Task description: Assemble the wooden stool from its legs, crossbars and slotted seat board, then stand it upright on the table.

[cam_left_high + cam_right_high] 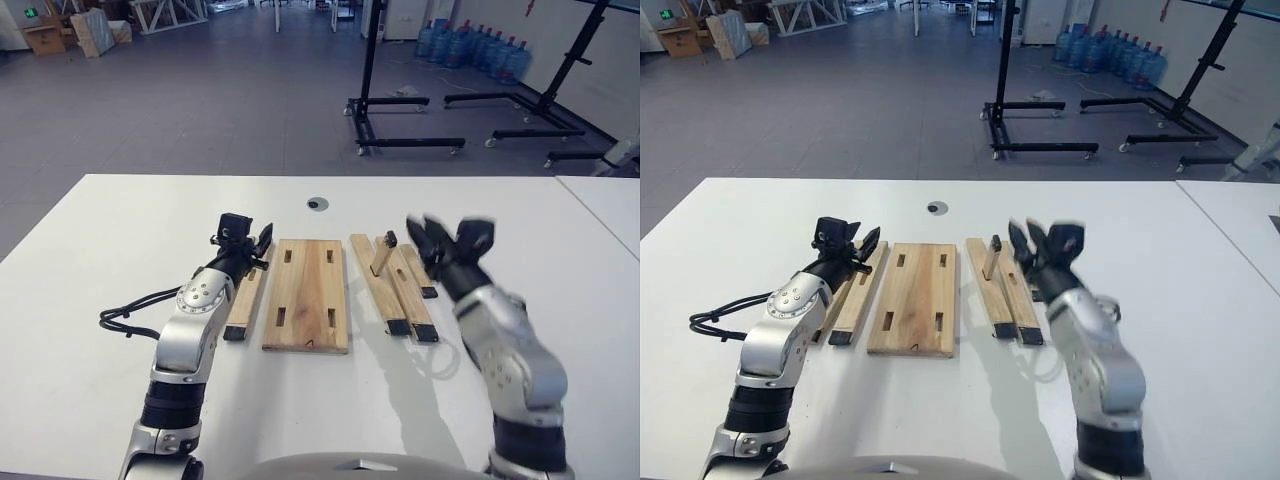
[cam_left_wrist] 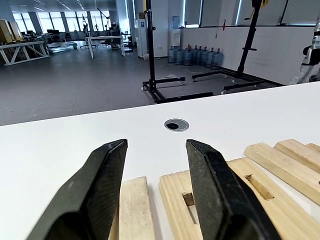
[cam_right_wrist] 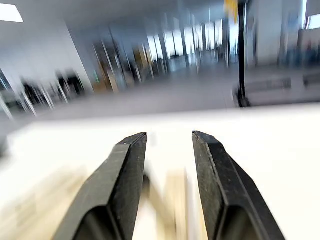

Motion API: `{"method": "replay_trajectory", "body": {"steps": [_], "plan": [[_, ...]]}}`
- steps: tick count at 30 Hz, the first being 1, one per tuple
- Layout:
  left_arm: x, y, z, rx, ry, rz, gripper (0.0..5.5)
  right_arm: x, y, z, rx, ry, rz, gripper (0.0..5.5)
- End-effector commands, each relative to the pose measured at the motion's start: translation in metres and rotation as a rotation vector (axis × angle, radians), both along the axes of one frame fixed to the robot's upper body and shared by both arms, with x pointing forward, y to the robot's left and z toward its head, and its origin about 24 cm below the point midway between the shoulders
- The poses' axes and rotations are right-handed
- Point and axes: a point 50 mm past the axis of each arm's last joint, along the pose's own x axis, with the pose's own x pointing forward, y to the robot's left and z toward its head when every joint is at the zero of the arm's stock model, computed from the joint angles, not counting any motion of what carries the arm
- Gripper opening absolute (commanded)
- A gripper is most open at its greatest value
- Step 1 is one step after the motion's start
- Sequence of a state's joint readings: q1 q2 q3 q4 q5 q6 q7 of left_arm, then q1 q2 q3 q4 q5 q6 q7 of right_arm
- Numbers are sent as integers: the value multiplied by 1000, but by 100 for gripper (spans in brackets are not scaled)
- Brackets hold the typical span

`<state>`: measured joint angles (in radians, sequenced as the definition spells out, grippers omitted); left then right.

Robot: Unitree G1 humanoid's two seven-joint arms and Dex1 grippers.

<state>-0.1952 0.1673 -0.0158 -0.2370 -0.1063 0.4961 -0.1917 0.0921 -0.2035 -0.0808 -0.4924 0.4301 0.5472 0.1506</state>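
1. One joint made, by the look of it; see the slotted seat board (image 1: 307,293) flat at mid-table, slots upward and unfilled.
2. Note two loose leg pieces (image 1: 245,305) just beside it on the left and a cluster of legs and crossbars (image 1: 405,295) just beside it on the right, with one short piece (image 1: 383,256) standing in a leg's slot.
3. Find the left gripper (image 2: 156,145) partly open, grasping nothing, over the far ends of those left pieces.
4. Find the right gripper (image 1: 430,236) likewise released and empty, near the cluster's far end.
5. Left to do, judging from this layout: fit the other crossbars to legs, seat legs in slots, stand the stool upright on the white table (image 1: 120,250).
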Motion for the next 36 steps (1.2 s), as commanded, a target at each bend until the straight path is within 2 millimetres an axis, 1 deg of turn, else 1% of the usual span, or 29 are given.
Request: {"method": "replay_trajectory", "body": {"steps": [1, 3, 7, 10, 15, 17, 20, 22, 26, 27, 31, 32, 35, 36], "plan": [[2, 7, 3, 16, -2, 32, 212, -20, 11, -23, -70, 93, 61, 164], [3, 6, 4, 2, -5, 42, 212, -24, 16, -29, -67, 115, 66, 164], [3, 4, 5, -11, -11, 45, 212, -25, 26, -39, -37, 170, 70, 164], [2, 3, 3, -4, -6, 38, 212, -23, 27, -49, -74, 227, 46, 164], [1, 2, 1, 4, 2, 35, 212, -20, 24, -49, -119, 220, 18, 250], [1, 2, 0, 5, 3, 35, 212, -22, 24, -54, -132, 246, 19, 277], [1, 1, -1, 6, 8, 33, 212, -27, 28, -63, -133, 329, 78, 322], [1, 0, -1, 6, 9, 32, 212, -30, 30, -66, -168, 352, 106, 364], [1, -1, -2, 8, 11, 31, 212, -28, 27, -67, -390, 320, 159, 368], [1, -1, -2, 8, 11, 29, 212, -27, 27, -67, -415, 318, 165, 368], [0, -4, -4, 11, 18, 14, 212, -25, 36, -62, -366, 323, 194, 368], [-1, -5, -4, 10, 19, 10, 212, -25, 36, -63, -344, 344, 187, 368], [-1, -6, -4, 8, 22, 5, 212, -27, 30, -76, -203, 491, 94, 368], [-1, -6, -5, 8, 23, 5, 212, -27, 29, -78, -214, 516, 87, 368]]}}
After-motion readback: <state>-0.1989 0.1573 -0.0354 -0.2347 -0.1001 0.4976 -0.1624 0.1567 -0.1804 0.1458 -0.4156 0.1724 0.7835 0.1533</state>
